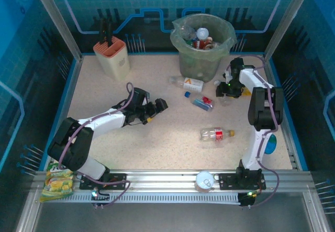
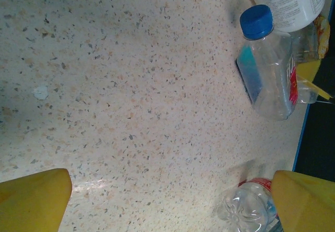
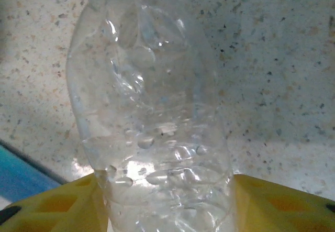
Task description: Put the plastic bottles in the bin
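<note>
Right gripper pinches 1 clear bottle near the bin.

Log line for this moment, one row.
left hand open, empty | right hand gripping clear bottle | bin holds bottles | other bottles on table
</note>
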Motion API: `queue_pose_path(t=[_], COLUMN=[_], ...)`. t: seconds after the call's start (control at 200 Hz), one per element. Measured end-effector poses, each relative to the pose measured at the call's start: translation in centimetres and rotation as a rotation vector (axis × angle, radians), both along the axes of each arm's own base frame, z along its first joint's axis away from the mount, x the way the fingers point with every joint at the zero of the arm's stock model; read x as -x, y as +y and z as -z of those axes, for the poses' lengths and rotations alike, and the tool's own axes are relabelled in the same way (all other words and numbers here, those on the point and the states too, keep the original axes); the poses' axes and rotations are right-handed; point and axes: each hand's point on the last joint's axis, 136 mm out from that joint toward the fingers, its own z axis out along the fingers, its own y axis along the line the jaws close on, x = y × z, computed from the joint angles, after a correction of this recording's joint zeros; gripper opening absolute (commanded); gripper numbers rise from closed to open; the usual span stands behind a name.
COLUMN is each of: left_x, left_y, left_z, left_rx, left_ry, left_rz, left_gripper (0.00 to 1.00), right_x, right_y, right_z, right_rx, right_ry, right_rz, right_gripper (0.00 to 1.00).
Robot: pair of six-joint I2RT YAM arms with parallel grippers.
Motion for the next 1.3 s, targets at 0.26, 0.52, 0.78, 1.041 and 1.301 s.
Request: queue_pose_path(t=[0.26, 0.52, 0.78, 1.041, 1.301], left_x=[0.0, -0.1, -0.7, -0.6, -0.1], left_y=[0.0, 0.0, -0.3, -0.3, 0.1], left_z=[0.0, -0.2, -1.0, -2.0, -3.4], left_rx=[0.000, 0.001, 0.011, 0.020, 0.027], left_ry=[0.000, -0.002, -0.022, -0.043, -0.071], left_rz=[0.000, 0.000, 0.000, -0.001, -0.006], left_gripper=[0.98, 0.99, 0.98, 0.98, 0.98], right_x=[1.1, 1.7, -2.3, -10.1, -14.6], right_y=[-0.7, -1.5, 1.8, 3.8, 5.4], right_z=[-7.2, -19.6, -33.7, -34.6, -29.1], right_rx=[0.009, -0.040, -0.148, -0.273, -0.346], right_ry=[-0.125, -0.349, -0.690, -0.770, -0.689], right_rz=[0.022, 0.078, 0.026, 0.080, 0.140], right_gripper=[0.52, 0.55, 0.56, 0.55, 0.61])
